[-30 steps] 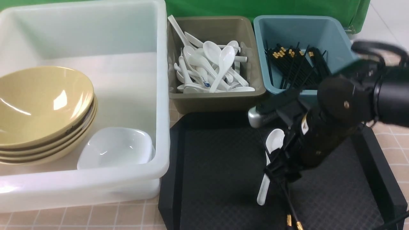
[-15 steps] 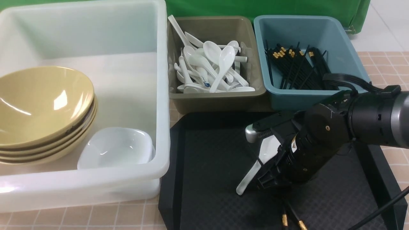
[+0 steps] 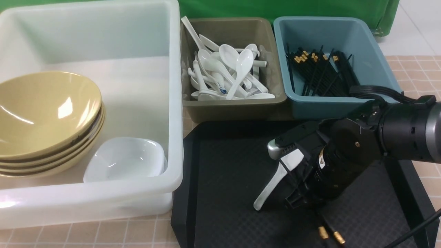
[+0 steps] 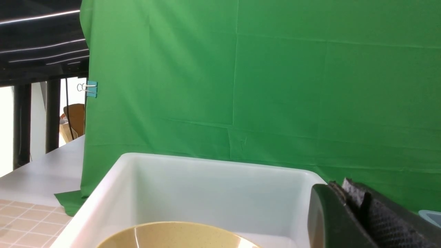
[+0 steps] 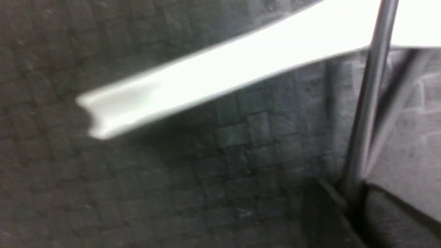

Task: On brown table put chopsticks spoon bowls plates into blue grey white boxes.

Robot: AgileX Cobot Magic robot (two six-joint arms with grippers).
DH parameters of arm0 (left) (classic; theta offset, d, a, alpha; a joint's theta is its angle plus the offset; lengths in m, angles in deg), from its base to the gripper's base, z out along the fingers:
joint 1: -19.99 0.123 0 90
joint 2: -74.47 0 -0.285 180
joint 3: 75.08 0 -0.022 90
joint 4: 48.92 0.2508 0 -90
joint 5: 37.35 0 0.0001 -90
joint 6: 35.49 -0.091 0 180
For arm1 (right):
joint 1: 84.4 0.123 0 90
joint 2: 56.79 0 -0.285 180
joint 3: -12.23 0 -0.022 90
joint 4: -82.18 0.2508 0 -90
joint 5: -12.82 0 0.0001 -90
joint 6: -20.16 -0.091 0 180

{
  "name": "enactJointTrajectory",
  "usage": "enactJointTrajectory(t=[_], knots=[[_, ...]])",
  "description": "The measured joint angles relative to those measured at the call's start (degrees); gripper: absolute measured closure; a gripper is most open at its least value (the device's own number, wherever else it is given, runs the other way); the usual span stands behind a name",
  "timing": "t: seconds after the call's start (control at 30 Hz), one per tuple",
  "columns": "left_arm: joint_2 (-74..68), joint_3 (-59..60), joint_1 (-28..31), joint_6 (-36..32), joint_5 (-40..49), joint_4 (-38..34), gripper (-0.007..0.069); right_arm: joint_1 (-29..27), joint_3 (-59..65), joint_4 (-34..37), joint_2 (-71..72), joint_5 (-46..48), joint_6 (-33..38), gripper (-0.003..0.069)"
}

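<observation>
Front view: a black tray [image 3: 227, 193] is seen at the near middle of the brown table [image 3: 417, 72], and the right gripper [image 3: 294, 193] is lowered over the tray's 3 o'clock half, angled toward 7 o'clock. The gripper is closing on a pair of chopsticks by the scoop end of a white spoon [image 3: 270, 187]. The scoop is mostly hidden by the gripper body, and the handle slants out toward 7 o'clock with its tip low over the tray. The pair of chopsticks [image 3: 323, 232] is lying on the tray at 5 o'clock of the gripper. Only their gold-banded ends and a thin dark length across the spoon are shown, the rest being covered by the arm. The white box [image 3: 175, 103] is placed at 9 o'clock of the tray and holds a stack of bowls [image 3: 44, 113] at its 9 o'clock side, with a plate [image 3: 125, 158] just beside the stack at the box's near wall. The grey box [image 3: 234, 106] is set at 12 o'clock of the tray and is filled with a heap of spoons [image 3: 227, 74]. The blue box [image 3: 320, 108] stands at 3 o'clock of the grey box, touching it, and a bundle of black sticks [image 3: 320, 74] is laid inside. A green cloth [image 3: 275, 7] is hung behind the boxes at 12 o'clock. In the right wrist view the spoon handle is blurred and a shadow is cast under it on the tray, with one chopstick crossing beside it. In the left wrist view the left gripper [image 4: 358, 213] is shown closed, held near the white box.
</observation>
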Motion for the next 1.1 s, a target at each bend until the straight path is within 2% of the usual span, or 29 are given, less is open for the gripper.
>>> enactJointTrajectory(t=[0.03,0.1,0.33,0.63,0.83,0.87,0.97,1.0,1.1], knots=[[0.00,0.00,0.00,0.00,0.00,0.00,0.0619,0.00,0.06,-1.45,0.04,0.45,-0.87,0.0555],[0.00,0.00,0.00,0.00,0.00,0.00,0.0619,0.00,0.13,-4.63,0.25,1.37,-2.73,0.0568],[0.00,0.00,0.00,0.00,0.00,0.00,0.0619,-0.04,1.04,-10.34,3.84,6.51,-3.88,0.0568],[0.00,0.00,0.00,0.00,0.00,0.00,0.0619,-0.04,1.21,-12.85,14.90,7.04,-4.07,0.0568],[0.00,0.00,0.00,0.00,0.00,0.00,0.0619,-0.06,1.32,-18.82,21.45,4.34,-6.59,0.0568],[0.00,0.00,0.00,0.00,0.00,0.00,0.0619,-0.12,1.34,-21.80,22.28,2.07,-8.69,0.0568],[0.00,0.00,0.00,0.00,0.00,0.00,0.0619,-2.37,1.39,-37.46,23.98,-15.51,-21.41,0.0568],[0.00,0.00,0.00,0.00,0.00,0.00,0.0619,-4.61,1.11,-44.55,23.53,-22.44,-27.93,0.0568],[0.00,0.00,0.00,0.00,0.00,0.00,0.0619,-11.54,-3.09,-55.69,18.81,-39.32,-43.74,0.0568]])
